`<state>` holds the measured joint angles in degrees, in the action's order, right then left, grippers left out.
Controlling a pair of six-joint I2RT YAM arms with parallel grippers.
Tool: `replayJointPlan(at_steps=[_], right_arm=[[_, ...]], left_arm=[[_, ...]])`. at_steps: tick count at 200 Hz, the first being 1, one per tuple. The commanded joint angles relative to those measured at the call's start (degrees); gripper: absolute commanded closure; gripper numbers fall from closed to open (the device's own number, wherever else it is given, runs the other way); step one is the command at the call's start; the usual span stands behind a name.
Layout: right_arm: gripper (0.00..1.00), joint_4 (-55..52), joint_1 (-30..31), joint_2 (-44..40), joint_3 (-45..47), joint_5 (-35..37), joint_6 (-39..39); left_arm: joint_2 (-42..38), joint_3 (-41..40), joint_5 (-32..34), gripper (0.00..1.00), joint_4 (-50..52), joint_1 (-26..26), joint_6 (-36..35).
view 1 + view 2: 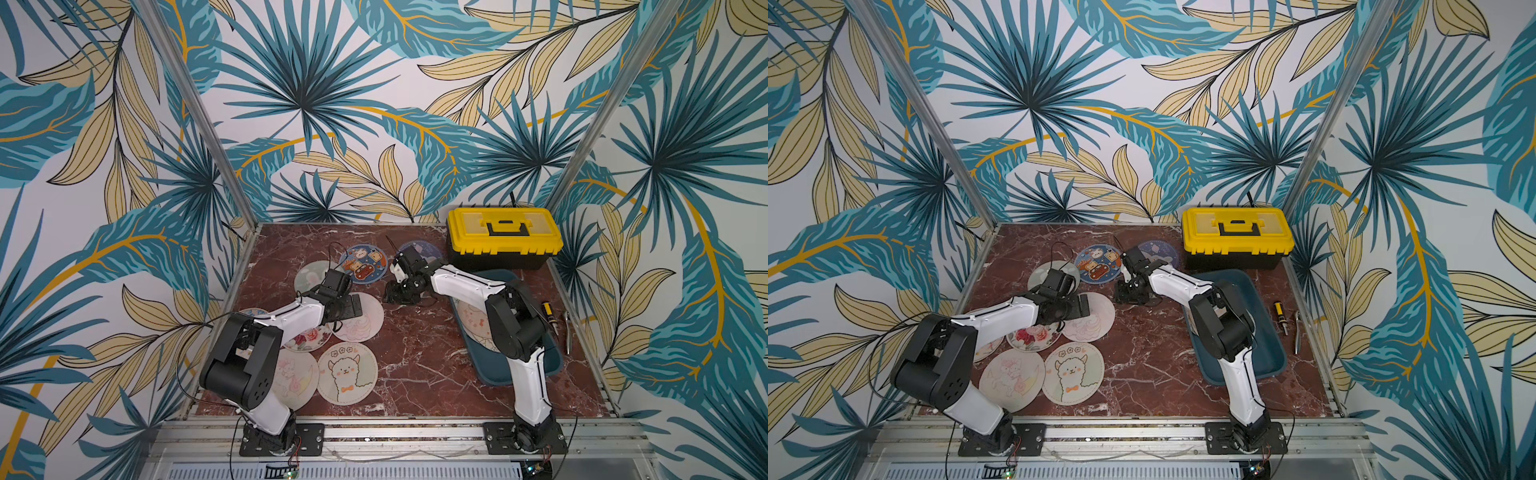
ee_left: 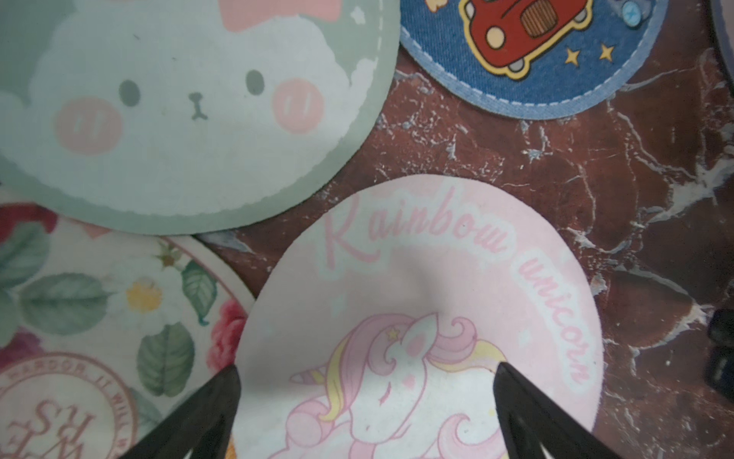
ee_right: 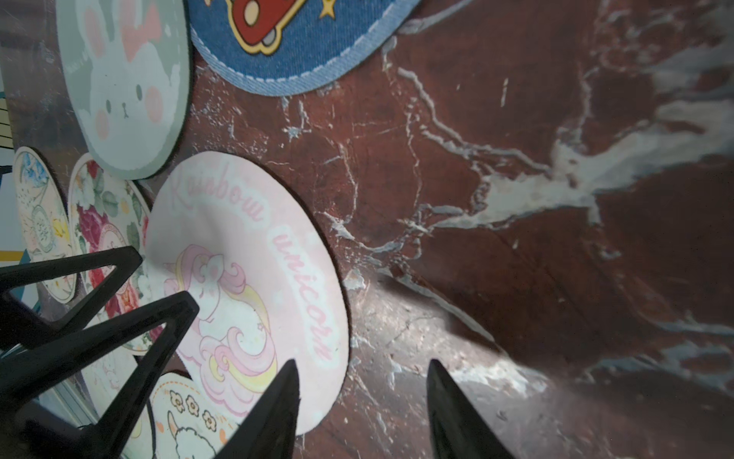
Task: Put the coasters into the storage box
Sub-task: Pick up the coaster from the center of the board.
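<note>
A: Near, 7 o'clock: alpaca coaster [image 1: 347,374] flat. 4 o'clock: storage box [image 1: 1266,332]. Centre: unicorn coaster [image 2: 417,318]; left gripper [image 2: 367,365] wide above it, right gripper [image 3: 363,363] half-open, empty, beside its rim.
B: Likely thin, light, floppy; pinch the rim.

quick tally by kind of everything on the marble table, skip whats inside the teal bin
round printed coasters lying on the tabletop: 8
dark teal shallow plastic storage bin: 1
yellow-lidded black toolbox: 1
yellow-and-black-handled screwdriver: 1
slim metal hand tool: 1
total: 12
</note>
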<state>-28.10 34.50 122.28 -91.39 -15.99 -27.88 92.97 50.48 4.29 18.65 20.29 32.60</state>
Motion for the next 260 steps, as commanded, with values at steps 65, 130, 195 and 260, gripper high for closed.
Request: replayJointPlan(at_steps=[65, 130, 195, 260], right_arm=[[0.52, 2.53, 1.69, 3.99, -1.24, -1.86, -2.44], [0.58, 2.96, 3.24, 6.93, -3.65, -4.41, -3.09], [0.72, 3.35, 4.44, 8.86, -5.72, -6.20, -3.50], [1.00, 3.83, 4.70, 7.35, -5.59, -6.44, -2.58]], left_arm=[[1.87, -1.98, -0.60, 0.00, -1.77, -0.08, -0.08], [2.65, -1.18, -2.27, 0.00, -1.86, 0.17, -0.51], [2.61, -1.29, -2.53, 0.00, -1.85, 0.37, -0.69], [1.81, -1.20, -2.33, 0.00, -1.82, 0.42, -1.09]])
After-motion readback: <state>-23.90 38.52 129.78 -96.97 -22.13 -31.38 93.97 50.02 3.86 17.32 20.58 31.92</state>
